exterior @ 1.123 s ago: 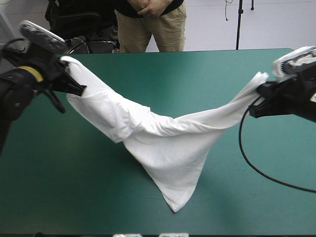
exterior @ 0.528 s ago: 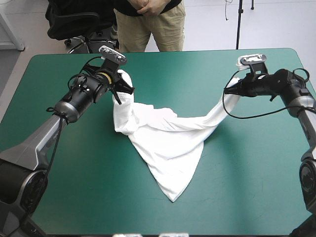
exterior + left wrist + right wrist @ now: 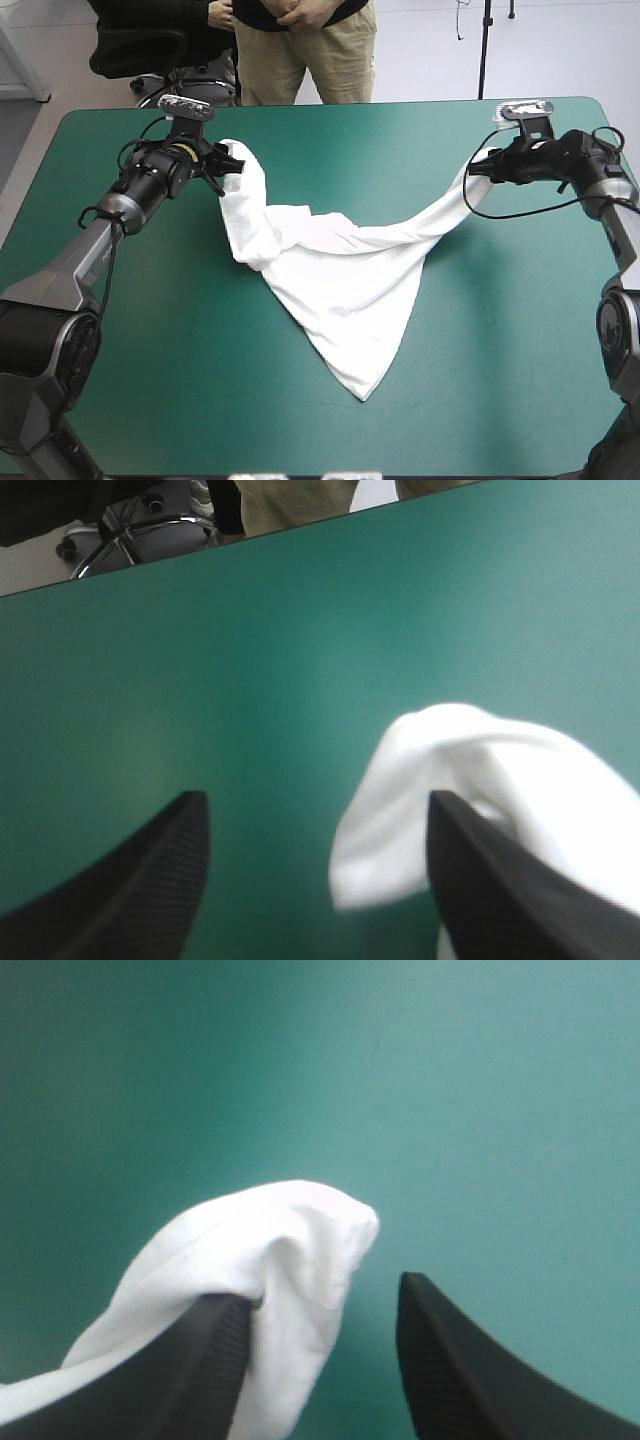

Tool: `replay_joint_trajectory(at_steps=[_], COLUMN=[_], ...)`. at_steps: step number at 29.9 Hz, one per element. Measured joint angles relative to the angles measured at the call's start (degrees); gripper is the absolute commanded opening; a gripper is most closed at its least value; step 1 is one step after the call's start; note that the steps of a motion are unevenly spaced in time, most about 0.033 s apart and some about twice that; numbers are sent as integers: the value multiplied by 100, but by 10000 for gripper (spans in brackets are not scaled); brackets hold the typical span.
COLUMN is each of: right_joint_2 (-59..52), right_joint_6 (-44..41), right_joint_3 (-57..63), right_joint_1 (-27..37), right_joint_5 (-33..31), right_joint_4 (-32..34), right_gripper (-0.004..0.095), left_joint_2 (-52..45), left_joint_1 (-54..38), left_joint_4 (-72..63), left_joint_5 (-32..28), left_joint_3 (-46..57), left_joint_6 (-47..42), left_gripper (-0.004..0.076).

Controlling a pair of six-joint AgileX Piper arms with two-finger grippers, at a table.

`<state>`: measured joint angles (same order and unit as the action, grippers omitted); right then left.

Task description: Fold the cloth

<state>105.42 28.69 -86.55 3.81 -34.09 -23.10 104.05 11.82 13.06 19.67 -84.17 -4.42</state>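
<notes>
Between released left claw (image 3: pixel 315 802) and released right claw (image 3: pixel 322 1290), T-shirt (image 3: pixel 345 280) hangs, seemingly draped.

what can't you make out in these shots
- T-shirt sleeves and collar: high view, lost in its twisted folds.
- Left gripper: high view, fingers too small to read; wrist view, one finger covers the shirt's corner.
- Right gripper: wrist view, one finger covers part of the shirt, and the picture's edge cuts off the rest.

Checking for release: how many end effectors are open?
2. The left end effector, over the table's far left, and the right end effector, over its far right, both stand open, each with an end of the T-shirt beside one finger.
</notes>
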Motion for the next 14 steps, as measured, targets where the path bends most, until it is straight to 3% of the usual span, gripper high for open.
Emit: replay_joint_trajectory(at_steps=[6,14], right_joint_2=[-122,-620], right_joint_6=[0,-140], right_joint_3=[-39,-437], right_joint_1=[41,239], right_joint_5=[-92,-671], right_joint_4=[16,223], right_gripper=[567,535], left_joint_2=[-33,-393], left_joint_1=[-91,-95], left_joint_4=[-108,-108], left_joint_5=[458,853], left_joint_3=[-29,-29], left_joint_6=[6,191], left_gripper=[552,502])
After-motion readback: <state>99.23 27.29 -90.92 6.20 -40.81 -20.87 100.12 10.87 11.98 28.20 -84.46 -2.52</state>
